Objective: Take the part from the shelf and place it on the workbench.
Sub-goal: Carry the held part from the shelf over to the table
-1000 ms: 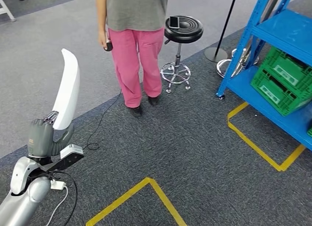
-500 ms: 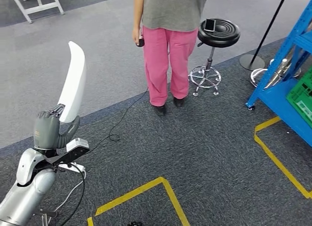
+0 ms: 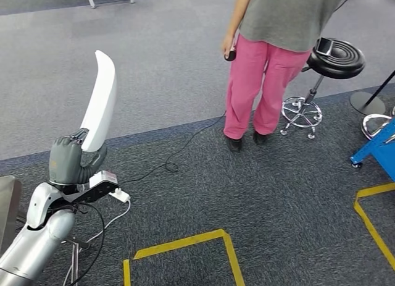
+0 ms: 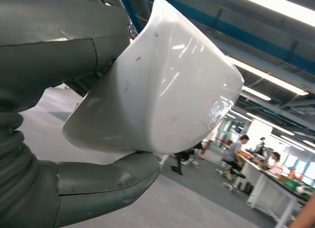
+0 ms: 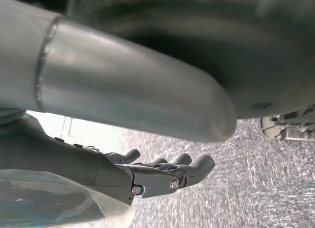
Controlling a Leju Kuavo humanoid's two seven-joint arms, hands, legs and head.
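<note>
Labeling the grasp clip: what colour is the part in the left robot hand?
Glossy white part; clearest in the left wrist view.

Head cam sits high, tilted forward-down over carpet; left hand [image 3: 70,161] at 8 o'clock. Left wrist cam close behind that hand, white part [image 4: 163,85] shared with head. Right wrist cam close behind right hand [image 5: 148,174], facing carpet.

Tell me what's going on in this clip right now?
The robot's left hand grips a curved white part, holding it upright over the carpet. The right hand hangs with its fingers apart, holding nothing. A person in pink trousers stands ahead beside a black stool. A corner of the blue shelf shows at the right. The part has not been set down.
</note>
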